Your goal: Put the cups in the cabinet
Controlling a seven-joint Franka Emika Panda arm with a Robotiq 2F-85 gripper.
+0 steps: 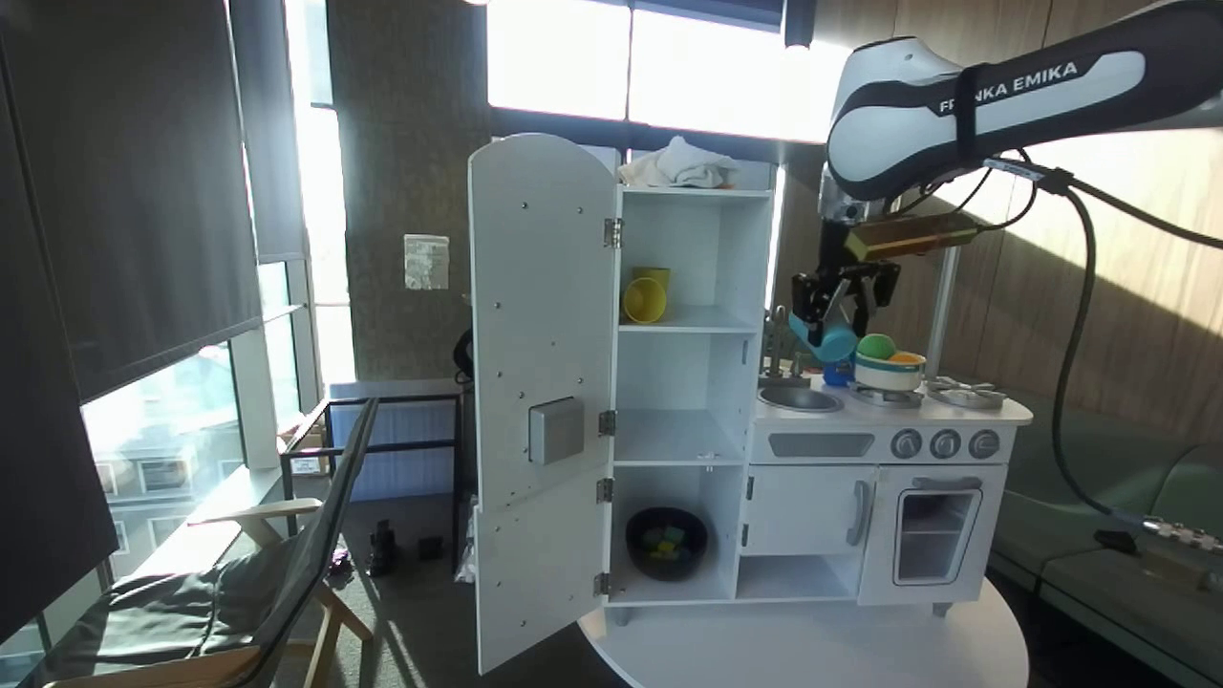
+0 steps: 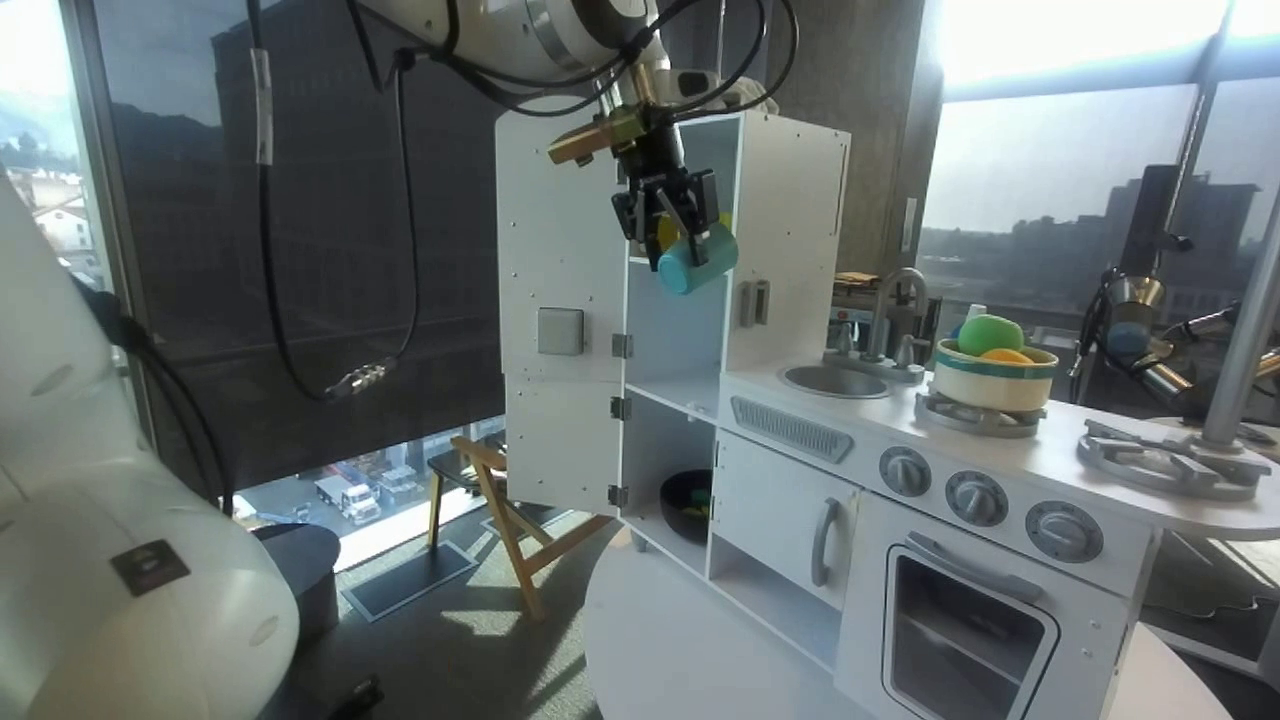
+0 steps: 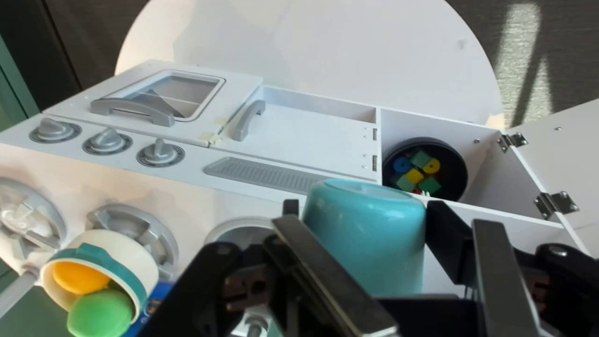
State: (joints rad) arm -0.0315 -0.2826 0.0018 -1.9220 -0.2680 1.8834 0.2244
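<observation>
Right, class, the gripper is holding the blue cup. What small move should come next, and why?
I'd probably carry the blue cup toward the open front of the cabinet, in line with the shelf that holds the yellow cups. The gripper is closed around the blue cup, which hangs outside the cabinet, and the cabinet door stands wide open.

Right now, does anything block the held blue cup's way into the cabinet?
Possibly the sink-side wall of the cabinet: in an exterior view it appears between the blue cup and the shelves, though depth is uncertain. The door is swung open.
</observation>
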